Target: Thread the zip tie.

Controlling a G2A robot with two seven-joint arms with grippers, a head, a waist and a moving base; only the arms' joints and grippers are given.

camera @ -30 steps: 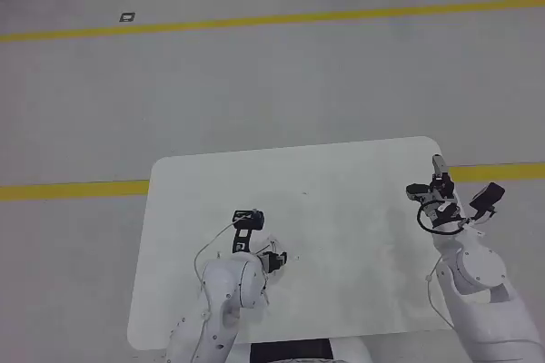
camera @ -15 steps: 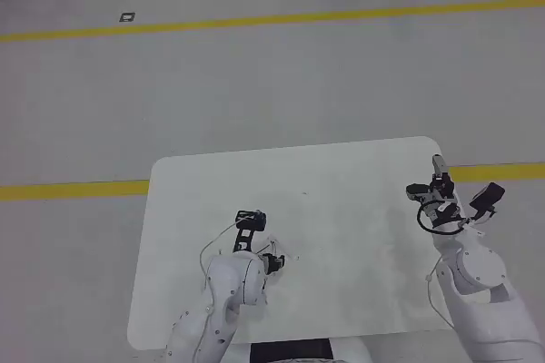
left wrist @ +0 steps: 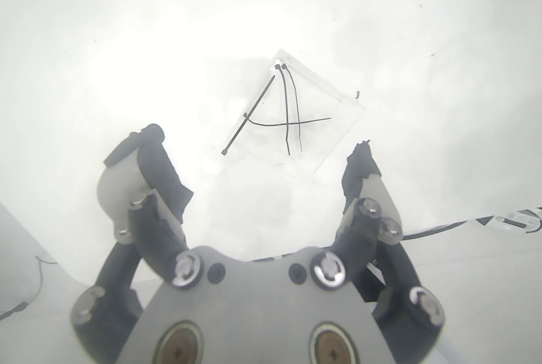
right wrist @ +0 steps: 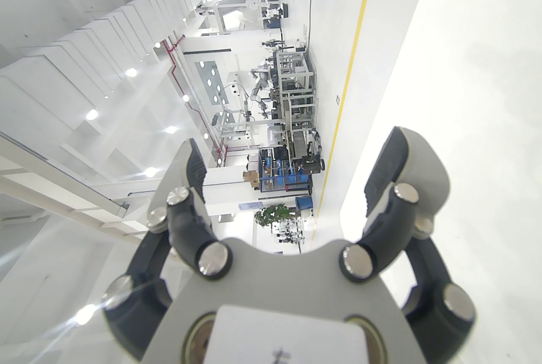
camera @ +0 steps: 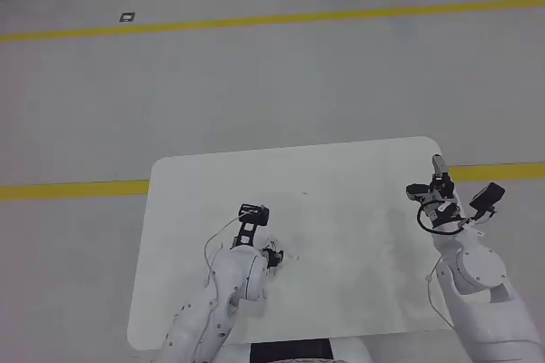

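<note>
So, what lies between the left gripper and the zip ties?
The left wrist view shows only bare table and the near rim of the clear tray between the left gripper and the zip ties.

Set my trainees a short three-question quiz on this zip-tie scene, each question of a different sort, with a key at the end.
1. True or false: the left gripper is shut on one of the black zip ties.
2. How many black zip ties lie on the clear square plastic tray? A: two. B: four. C: nine.
3. Fill the gap: the right gripper is ____ and holds nothing.

Key
1. False: it is open, with the tray ahead of it.
2. B.
3. open.
</note>
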